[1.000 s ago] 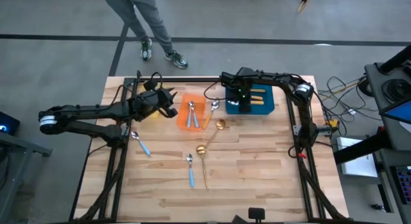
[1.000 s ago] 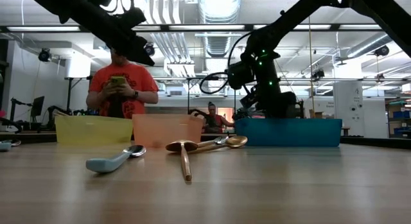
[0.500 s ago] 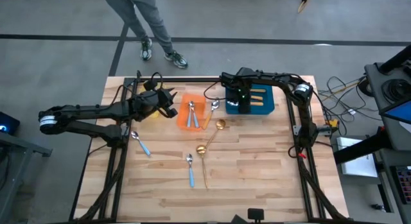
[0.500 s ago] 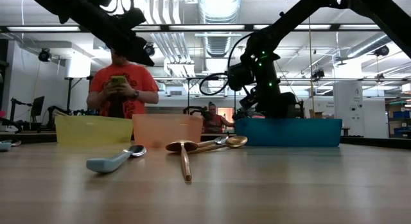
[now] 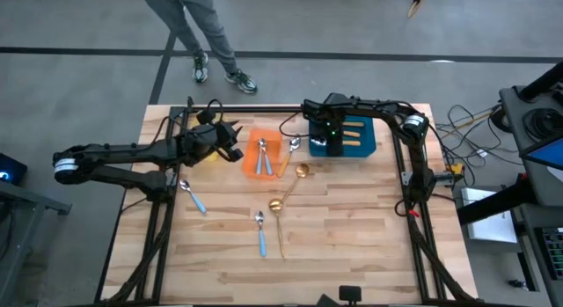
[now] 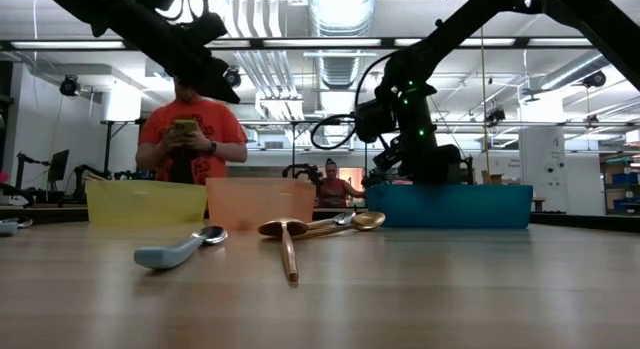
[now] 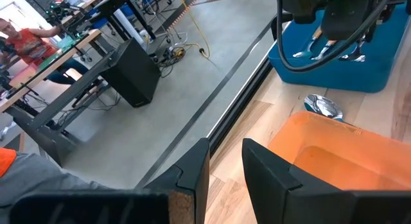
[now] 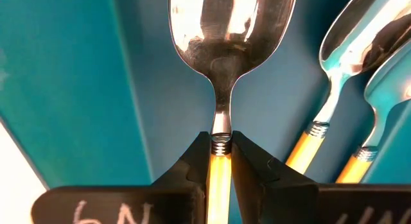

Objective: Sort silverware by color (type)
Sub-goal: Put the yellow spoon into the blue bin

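— Orange handle, silver bowl: is that spoon (image 8: 221, 89) the one the right gripper (image 8: 221, 153) has?

— Yes. Its two dark fingers (image 8: 192, 163) are pinched onto the orange handle just below the metal collar, inside the blue plastic bin (image 5: 369, 149). The bowl points away from the wrist, close to the bin floor. Two more orange-handled spoons (image 8: 321, 121) lie in the bin beside it.

— And the left gripper (image 7: 225, 169)?

— It hangs above the table's far left part, near the orange plastic bin (image 5: 251, 153). Its fingers stand a little apart with nothing between them.

— Where is the rest of the silverware?

— Two blue-handled spoons (image 5: 262, 157) lie in the orange bin. A silver spoon bowl (image 7: 323, 106) rests on the wooden table (image 5: 352, 237) between the orange and blue bins; its handle is orange. Two thin gold spoons (image 5: 283, 201) lie on the boards in the middle. One light-blue-handled spoon (image 5: 193, 197) lies towards the left, another (image 5: 261, 234) nearer the front.

— Anything else in the low view?

— A yellow plastic bin (image 6: 145, 201) stands left of the orange one, and a person in a red shirt (image 6: 190, 139) stands behind the table.
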